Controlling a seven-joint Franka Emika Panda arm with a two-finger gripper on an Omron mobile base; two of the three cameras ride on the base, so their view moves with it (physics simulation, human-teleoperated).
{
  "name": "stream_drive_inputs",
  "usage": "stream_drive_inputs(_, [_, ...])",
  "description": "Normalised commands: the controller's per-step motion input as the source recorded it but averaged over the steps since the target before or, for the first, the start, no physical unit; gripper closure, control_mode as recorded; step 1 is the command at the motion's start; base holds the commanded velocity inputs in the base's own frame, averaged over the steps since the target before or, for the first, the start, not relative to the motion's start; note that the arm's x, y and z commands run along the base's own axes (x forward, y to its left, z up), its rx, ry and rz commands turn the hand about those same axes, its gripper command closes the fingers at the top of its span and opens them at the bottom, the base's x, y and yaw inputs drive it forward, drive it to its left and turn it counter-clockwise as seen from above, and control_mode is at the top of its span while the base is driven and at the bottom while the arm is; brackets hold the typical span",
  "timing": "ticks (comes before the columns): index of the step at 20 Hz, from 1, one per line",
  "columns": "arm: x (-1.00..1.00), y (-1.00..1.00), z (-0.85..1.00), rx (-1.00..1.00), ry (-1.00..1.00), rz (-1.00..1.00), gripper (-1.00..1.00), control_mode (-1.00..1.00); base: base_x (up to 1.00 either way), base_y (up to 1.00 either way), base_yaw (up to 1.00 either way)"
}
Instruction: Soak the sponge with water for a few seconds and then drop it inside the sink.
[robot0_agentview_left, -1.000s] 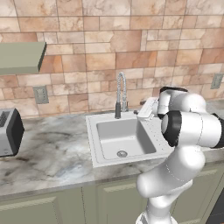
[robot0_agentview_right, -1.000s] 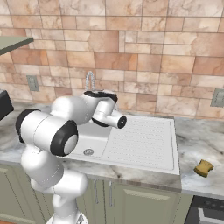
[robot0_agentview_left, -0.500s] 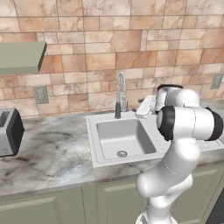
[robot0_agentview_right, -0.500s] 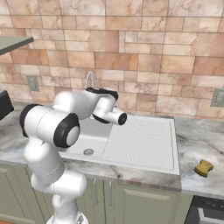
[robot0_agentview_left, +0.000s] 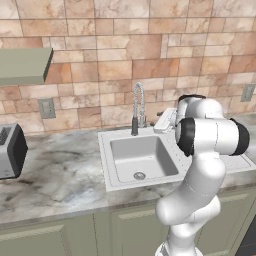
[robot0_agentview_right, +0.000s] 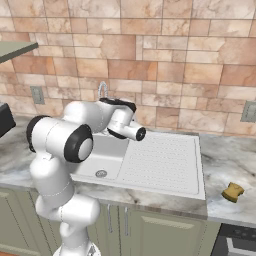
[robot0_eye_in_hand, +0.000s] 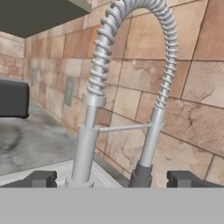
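The sponge (robot0_agentview_right: 233, 191), a small ochre block, lies on the marble counter to the right of the ribbed drainboard (robot0_agentview_right: 161, 162), far from my hand. The sink (robot0_agentview_left: 107, 167) is a pale square basin with a round drain (robot0_agentview_left: 139, 175) and a coiled-spring tap (robot0_agentview_left: 137, 107) behind it. My gripper (robot0_eye_in_hand: 113, 179) is open, its two dark fingertips wide apart with nothing between them. It faces the tap (robot0_eye_in_hand: 93, 109) from the side at close range. In the left base view my hand (robot0_agentview_left: 165, 121) sits just right of the tap. Water is out of view.
A dark toaster (robot0_agentview_left: 10, 150) stands on the counter at the far left, also seen beyond the tap as the toaster (robot0_eye_in_hand: 13, 98). A grey-green shelf (robot0_agentview_left: 25, 65) hangs above it. The brick wall runs close behind the tap. My own arm (robot0_agentview_right: 65, 140) blocks part of the basin.
The arm has turned at its joints and the forearm has swung round, while the hand stays beside the tap. The jaws remain open. The sponge has not moved.
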Motion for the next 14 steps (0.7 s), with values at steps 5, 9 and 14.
stream_drive_inputs(5, [0.14, 0.00, -0.16, 0.00, 0.00, 0.00, -1.00, -1.00, 0.00, 0.00, 0.00])
stream_drive_inputs(9, [0.13, 0.00, -0.16, 0.00, 0.00, 0.00, -1.00, -1.00, 0.00, 0.00, 0.00])
stream_drive_inputs(14, [0.18, 0.00, -0.09, 0.00, 0.00, 0.00, -1.00, -1.00, 0.00, 0.00, 0.00])
